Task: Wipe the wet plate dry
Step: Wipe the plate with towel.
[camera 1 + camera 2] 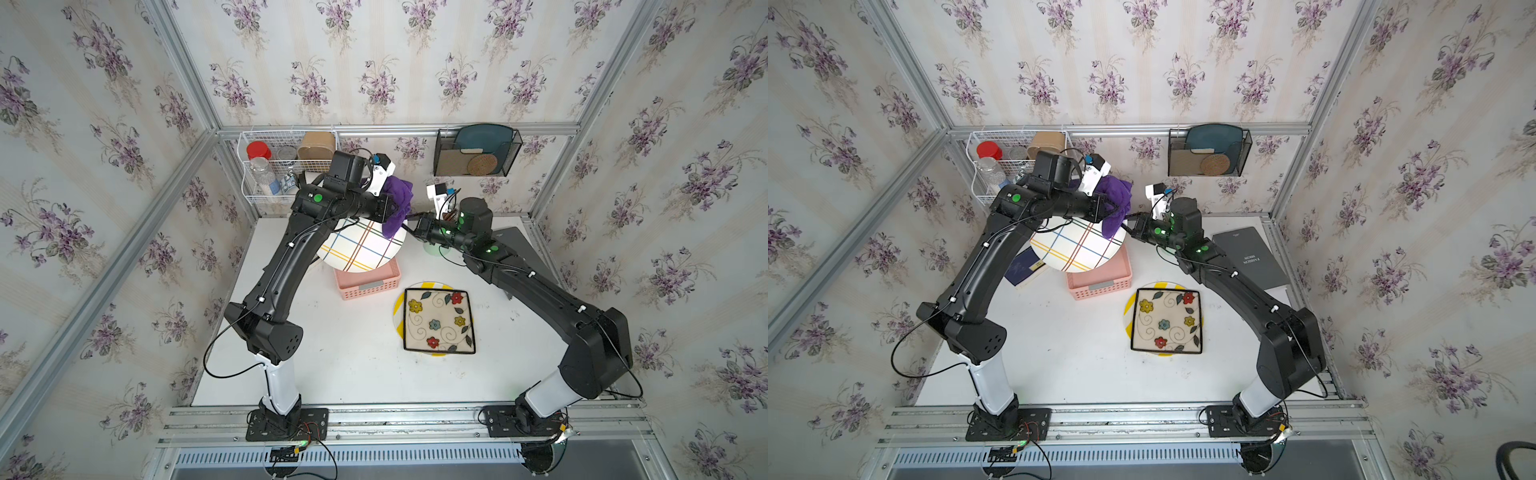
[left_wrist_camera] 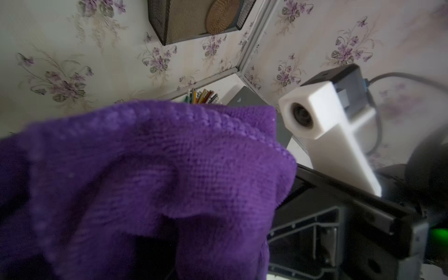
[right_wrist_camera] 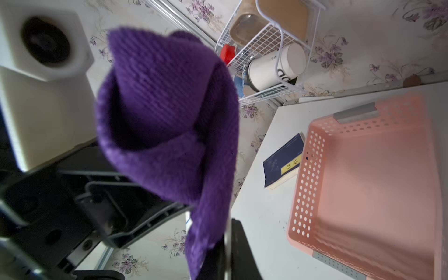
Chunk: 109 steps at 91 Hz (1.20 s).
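Observation:
The wet plate (image 1: 361, 249), round and white with coloured crossing stripes, is held tilted above the pink basket in both top views (image 1: 1077, 249). My right gripper (image 1: 409, 227) (image 1: 1127, 226) is shut on its right rim; in the right wrist view the plate (image 3: 227, 252) shows edge-on between the dark fingers (image 3: 242, 254). My left gripper (image 1: 392, 208) (image 1: 1104, 208) is shut on a purple cloth (image 1: 397, 199) (image 1: 1117, 195), which hangs onto the plate's upper right edge. The cloth (image 2: 157, 181) fills the left wrist view and hides the jaws there. It also drapes in the right wrist view (image 3: 164, 109).
A pink basket (image 1: 368, 284) sits under the plate. A square flowered plate (image 1: 438, 320) lies on a yellow-rimmed round one. A grey book (image 1: 1252, 257) lies at the right and a blue book (image 1: 1023, 268) at the left. A wire rack (image 1: 286, 166) and mesh holder (image 1: 476, 151) hang on the back wall.

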Motion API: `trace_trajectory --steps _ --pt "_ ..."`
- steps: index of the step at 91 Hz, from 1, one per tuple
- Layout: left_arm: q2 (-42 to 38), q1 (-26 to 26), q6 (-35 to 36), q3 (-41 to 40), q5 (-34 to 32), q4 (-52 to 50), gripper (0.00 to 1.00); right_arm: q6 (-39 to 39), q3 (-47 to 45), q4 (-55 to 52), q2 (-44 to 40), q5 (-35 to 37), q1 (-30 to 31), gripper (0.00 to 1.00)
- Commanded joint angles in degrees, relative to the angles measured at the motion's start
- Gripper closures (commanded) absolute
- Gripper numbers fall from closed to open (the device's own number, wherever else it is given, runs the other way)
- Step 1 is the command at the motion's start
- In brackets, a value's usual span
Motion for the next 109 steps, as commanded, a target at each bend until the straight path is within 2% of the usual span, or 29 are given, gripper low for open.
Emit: trace_trajectory --steps 1,5,14,18,23,30,40,49,68,75,85,90,98,109 --pt "0.08 2.45 -3.05 -0.05 -10.61 -3.72 1.00 2.64 -1.35 13.72 -2.55 -2.14 -2.65 1.00" --pt "-0.35 2.94 -2.71 -1.12 -4.57 -3.02 1.00 3.39 -2.58 13.96 -3.04 -1.12 -3.10 1.00" --pt "-1.95 0.44 0.95 -6.86 16.53 0.99 1.00 8.56 -4.98 18.17 -2.72 0.41 -3.94 1.00" --pt "-1.59 -2.00 4.30 -7.94 20.51 -0.37 1.00 11.91 -5.87 21.66 -2.27 1.00 -4.94 1.00" --pt "0.05 -4.79 7.66 -7.28 17.72 -6.19 1.00 15.19 -6.59 25.57 -1.97 2.06 -6.12 1.00" --pt "2.05 -6.12 8.81 -7.23 9.17 -11.28 1.00 15.49 -5.67 25.73 -2.06 2.58 -7.29 1.00" --pt "2.21 -4.46 4.70 -6.87 -5.90 -11.61 1.00 12.28 -2.23 21.81 -1.56 0.47 -6.54 1.00" --pt "-0.02 -1.13 -0.42 -6.02 -12.02 -8.57 1.00 12.10 -2.93 21.41 -1.79 -1.31 -6.02 1.00" --pt "-8.19 7.50 -11.61 -16.25 -11.71 4.61 1.00 9.77 -6.31 20.92 -4.52 -0.77 -6.17 1.00" --pt "-7.53 7.75 -9.89 -15.35 -6.74 5.32 1.00 4.06 -5.05 16.89 -4.98 -2.47 -3.63 1.00" --pt "-4.59 6.85 -7.23 -10.45 4.29 5.43 1.00 -5.62 -1.28 6.87 -3.78 -5.11 0.99 1.00" --pt "-3.26 6.07 -6.23 -7.81 6.77 5.36 1.00 -6.94 -0.73 4.44 -3.40 -5.40 1.61 1.00" --pt "-2.83 5.57 -7.30 -5.98 5.36 6.52 1.00 -5.30 -2.06 7.09 -4.06 -4.68 0.48 1.00" --pt "-3.82 6.30 -9.08 -5.12 -0.52 7.41 1.00 -2.16 -2.47 9.80 -5.39 -4.98 -4.37 1.00"
